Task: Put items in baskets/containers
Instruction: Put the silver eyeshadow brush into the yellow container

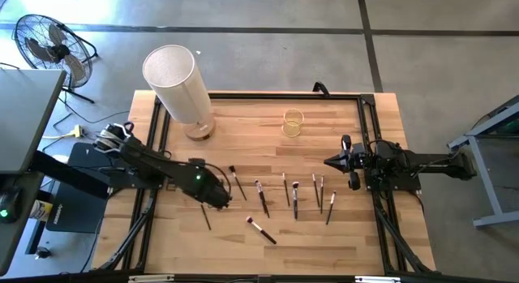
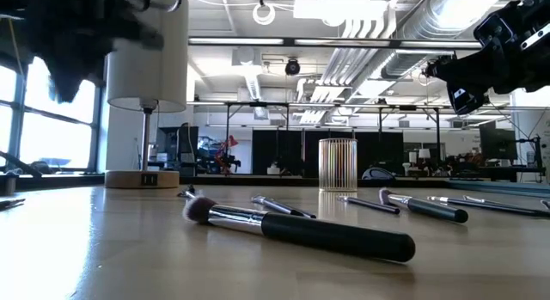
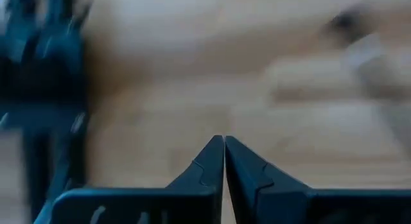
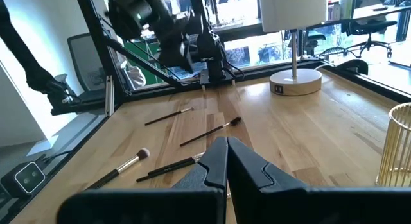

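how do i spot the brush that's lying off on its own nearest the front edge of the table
On the wooden table, find the row of makeup brushes across its middle. Just in front of that row lies one brush alone. Unlike the others, which run roughly front to back, it lies slanted, with a pale pinkish tip.

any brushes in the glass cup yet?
No: in the high view the glass cup stands empty near the table's far edge, and the brushes all lie flat on the wood in front of it.
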You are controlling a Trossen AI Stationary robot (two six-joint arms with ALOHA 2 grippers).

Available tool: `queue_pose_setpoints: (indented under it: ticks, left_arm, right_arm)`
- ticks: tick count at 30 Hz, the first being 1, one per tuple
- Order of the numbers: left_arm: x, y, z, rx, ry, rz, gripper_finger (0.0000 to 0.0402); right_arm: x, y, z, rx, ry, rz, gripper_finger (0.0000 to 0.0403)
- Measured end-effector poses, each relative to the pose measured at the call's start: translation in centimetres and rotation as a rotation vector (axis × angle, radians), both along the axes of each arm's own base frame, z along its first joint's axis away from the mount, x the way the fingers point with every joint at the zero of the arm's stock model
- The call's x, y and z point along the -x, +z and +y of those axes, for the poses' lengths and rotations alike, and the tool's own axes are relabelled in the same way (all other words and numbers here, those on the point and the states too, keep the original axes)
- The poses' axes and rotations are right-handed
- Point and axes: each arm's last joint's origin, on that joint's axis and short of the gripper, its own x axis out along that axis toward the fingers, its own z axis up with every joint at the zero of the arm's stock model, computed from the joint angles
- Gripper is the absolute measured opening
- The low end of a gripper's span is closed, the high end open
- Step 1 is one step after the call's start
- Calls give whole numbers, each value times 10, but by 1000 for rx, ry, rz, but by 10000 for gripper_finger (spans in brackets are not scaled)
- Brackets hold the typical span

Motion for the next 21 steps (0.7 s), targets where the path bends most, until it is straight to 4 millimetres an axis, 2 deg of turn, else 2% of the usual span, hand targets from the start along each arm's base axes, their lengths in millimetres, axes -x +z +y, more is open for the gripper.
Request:
queue_pose_setpoints:
  ticks: [3,7,10,12,14,21]
  left_arm:
    - [-3,-17,-4,106,36,-74,34]
    - [5,-37,-2,167,98,-124,64]
    - [16,-52,3,169,139,-109,88]
    - [13,-61,5,203,167,-176,103]
    - [21,-72,9,199,187,-158,114]
    - [30,-95,12,228,242,-209,126]
  right_arm:
    - [0,0,0,0,0,2,1]
    - [0,0,0,0,0,2,0]
    - [0,0,0,0,0,2,1]
    - [0,0,0,0,0,2,0]
    - [0,-1,0,0,0,9,1]
    - [-1,-1,0,-1,-1,16,1]
